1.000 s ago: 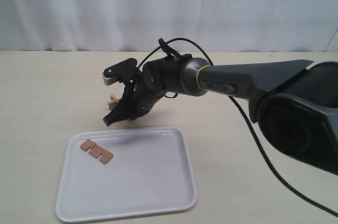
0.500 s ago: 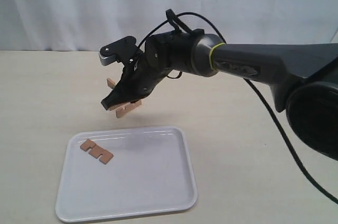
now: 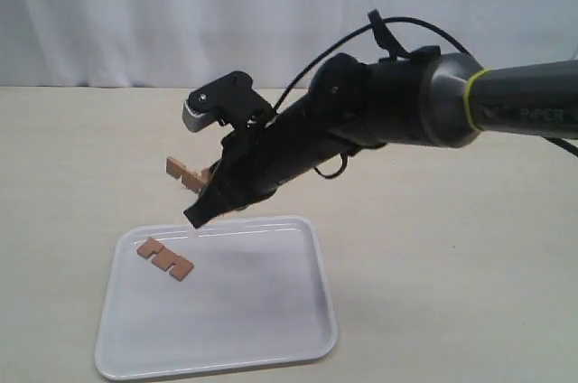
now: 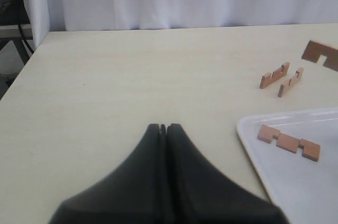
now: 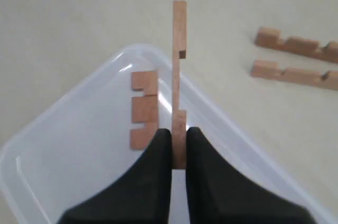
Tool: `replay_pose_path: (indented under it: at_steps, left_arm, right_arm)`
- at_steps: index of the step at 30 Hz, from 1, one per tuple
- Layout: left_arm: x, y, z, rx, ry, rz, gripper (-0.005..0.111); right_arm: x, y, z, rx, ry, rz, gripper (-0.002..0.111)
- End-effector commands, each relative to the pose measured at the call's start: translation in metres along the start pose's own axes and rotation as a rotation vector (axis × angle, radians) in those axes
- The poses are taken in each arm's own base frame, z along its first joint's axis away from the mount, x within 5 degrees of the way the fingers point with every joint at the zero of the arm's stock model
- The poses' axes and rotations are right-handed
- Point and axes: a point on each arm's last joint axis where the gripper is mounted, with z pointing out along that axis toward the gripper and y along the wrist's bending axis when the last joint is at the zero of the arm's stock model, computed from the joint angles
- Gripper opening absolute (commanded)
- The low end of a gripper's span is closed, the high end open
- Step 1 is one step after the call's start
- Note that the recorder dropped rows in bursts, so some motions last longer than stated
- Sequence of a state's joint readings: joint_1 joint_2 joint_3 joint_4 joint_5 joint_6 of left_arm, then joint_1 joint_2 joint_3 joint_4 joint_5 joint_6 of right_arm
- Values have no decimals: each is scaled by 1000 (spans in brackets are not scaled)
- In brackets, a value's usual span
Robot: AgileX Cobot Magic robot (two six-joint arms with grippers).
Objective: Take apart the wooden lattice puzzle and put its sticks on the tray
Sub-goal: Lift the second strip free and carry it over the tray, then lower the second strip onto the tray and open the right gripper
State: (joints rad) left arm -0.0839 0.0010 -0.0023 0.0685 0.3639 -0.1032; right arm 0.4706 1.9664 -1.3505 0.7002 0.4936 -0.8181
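Note:
My right gripper (image 3: 200, 211) (image 5: 179, 131) is shut on one end of a notched wooden stick (image 3: 183, 172) (image 5: 179, 65) (image 4: 319, 55). It holds the stick in the air over the far rim of the white tray (image 3: 244, 311) (image 5: 79, 145) (image 4: 306, 192). A second stick (image 3: 165, 258) (image 5: 144, 110) (image 4: 288, 142) lies flat in the tray's far left corner. The lattice puzzle is apart: two sticks (image 4: 274, 75) (image 5: 296, 44) stand side by side on the table just beyond the tray, mostly hidden behind the arm in the exterior view. My left gripper (image 4: 163, 126) is shut and empty, low over bare table left of the tray.
A white curtain (image 3: 135, 13) closes off the back of the beige table (image 3: 452, 220). The right arm's black cable (image 3: 470, 293) loops up over the top of the arm. The table's corner (image 4: 39, 39) shows in the left wrist view.
My right gripper has come up from the sticks on the table with one stick in it. It has then swung across to the tray's far rim.

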Motion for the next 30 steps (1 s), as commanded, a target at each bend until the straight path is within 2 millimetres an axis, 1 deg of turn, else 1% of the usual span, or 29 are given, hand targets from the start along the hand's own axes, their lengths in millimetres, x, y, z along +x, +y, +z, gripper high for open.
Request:
replay_pose_path:
  at_steps: [1,6,15,18,20,21,25,27,30]
  left_arm:
    - [0,0,0,-1,-8,3,0]
    - [0,0,0,-1,-8,3,0]
    - [0,0,0,-1,-8,3,0]
    - [0,0,0,-1,-8,3,0]
    - [0,0,0,-1,-8,3,0]
    - [0,0,0,-1,-8,3,0]
    - [0,0,0,-1,-8,3,0]
    - [0,0,0,-1,-8,3,0]
    - [0,0,0,-1,-8,3,0]
  right_arm:
    - [11,7,1,-58,-95,13,4]
    - [13,19,0,-189,-69,-22,4]
    - [20,26,2,-281,-10,-49,4]
    - [24,25,7,-285,11,-54,4]
    - [28,24,15,-302,45,-56,4]
    - [31,26,21,-360,93,-52,4]
    - [32,29,30,-473,153,-69,4]
    - [39,27,39,-474,190,-80,4]
    - [41,24,42,-456,224,-74,4]
